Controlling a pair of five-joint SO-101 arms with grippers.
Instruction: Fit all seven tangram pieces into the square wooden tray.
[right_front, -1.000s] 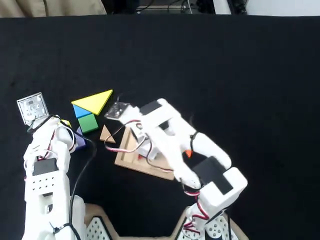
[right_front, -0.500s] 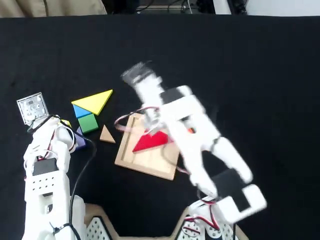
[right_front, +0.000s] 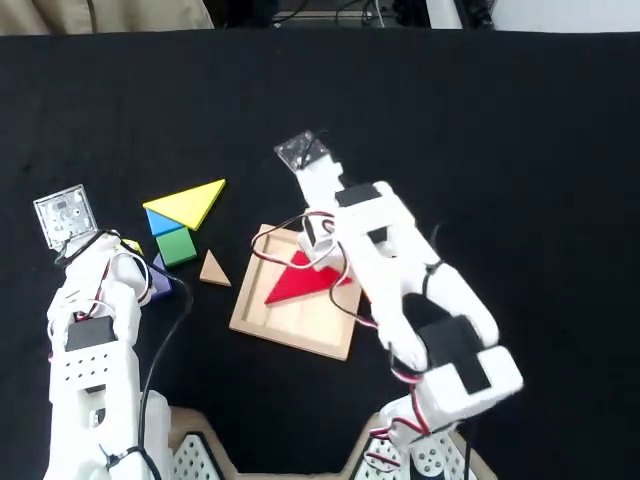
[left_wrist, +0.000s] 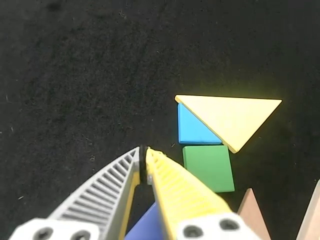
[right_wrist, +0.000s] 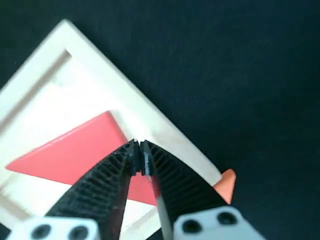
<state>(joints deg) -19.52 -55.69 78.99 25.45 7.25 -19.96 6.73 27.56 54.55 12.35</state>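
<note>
Black tabletop is looking busy: red triangle is lying in the tray, first one fitted I'd guess. Right gripper is hovering over it, clenched and empty. Left gripper, also clenched, is sitting by the loose pieces at the tray's nine o'clock.

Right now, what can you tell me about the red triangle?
The red triangle is a flat, plain piece that looks painted, with one long edge and two shorter ones. It lies inside the tray on the pale wooden floor, toward the far side, with one corner near the rim. No other piece touches it that I can see. The right gripper hangs shut over its edge; I can't tell whether it touches.
</note>
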